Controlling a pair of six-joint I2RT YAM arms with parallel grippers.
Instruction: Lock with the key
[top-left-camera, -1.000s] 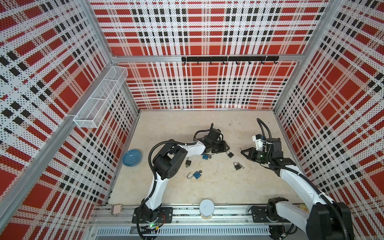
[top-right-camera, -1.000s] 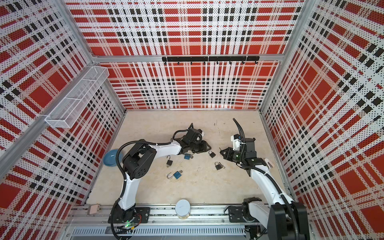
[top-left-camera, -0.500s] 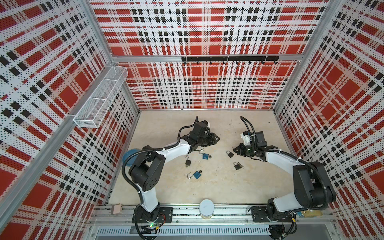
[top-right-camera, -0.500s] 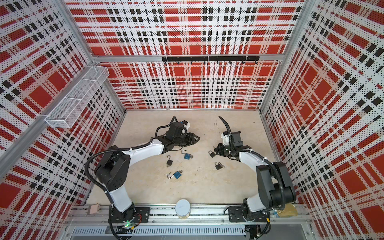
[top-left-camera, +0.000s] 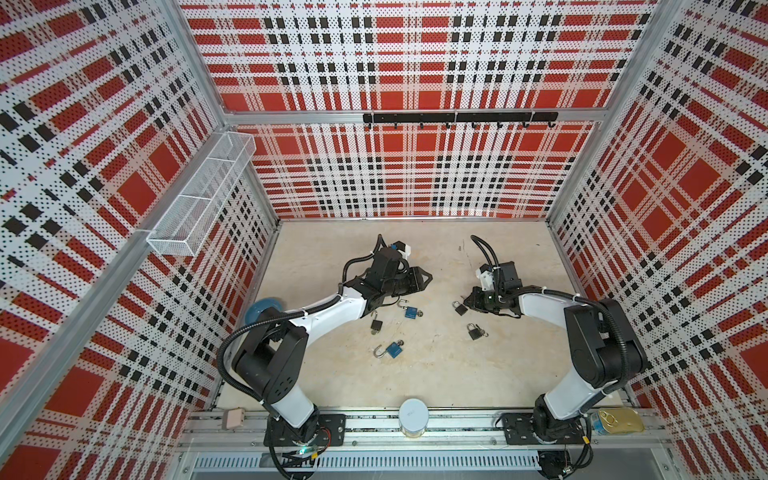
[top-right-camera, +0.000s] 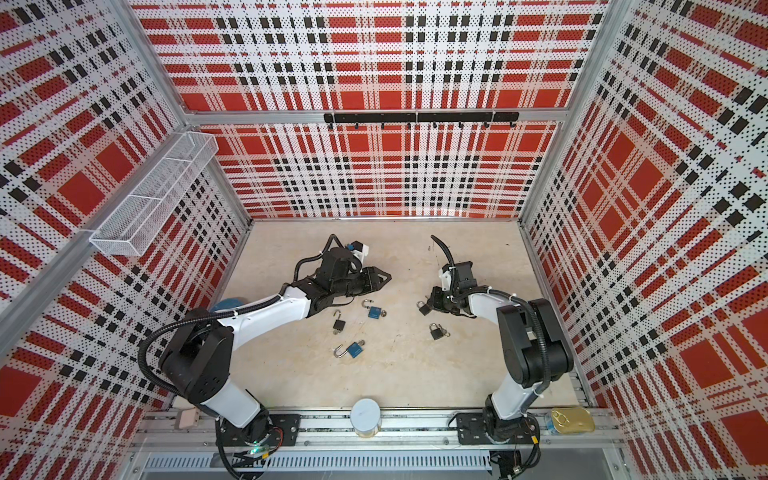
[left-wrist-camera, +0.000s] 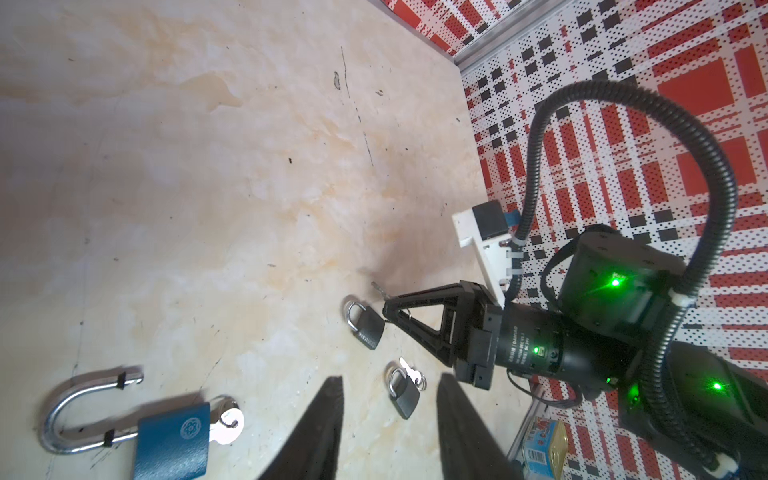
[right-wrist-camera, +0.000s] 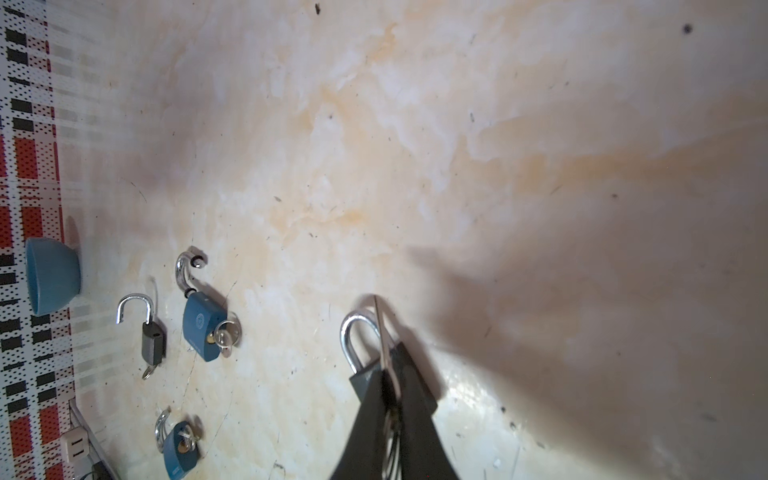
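The key (right-wrist-camera: 380, 332) sits pinched between the pressed-together fingers of our right gripper (left-wrist-camera: 388, 309). Its blade pokes out past the tips and crosses the closed shackle of a small dark padlock (left-wrist-camera: 368, 328). That lock lies on the beige floor (top-left-camera: 436, 374), right of centre in both top views. We cannot tell whether key and lock touch. Our left gripper (top-left-camera: 426, 276) hangs with its fingers spread, gripping nothing, well apart from the right one and near a blue padlock (top-left-camera: 411, 311) whose shackle stands open.
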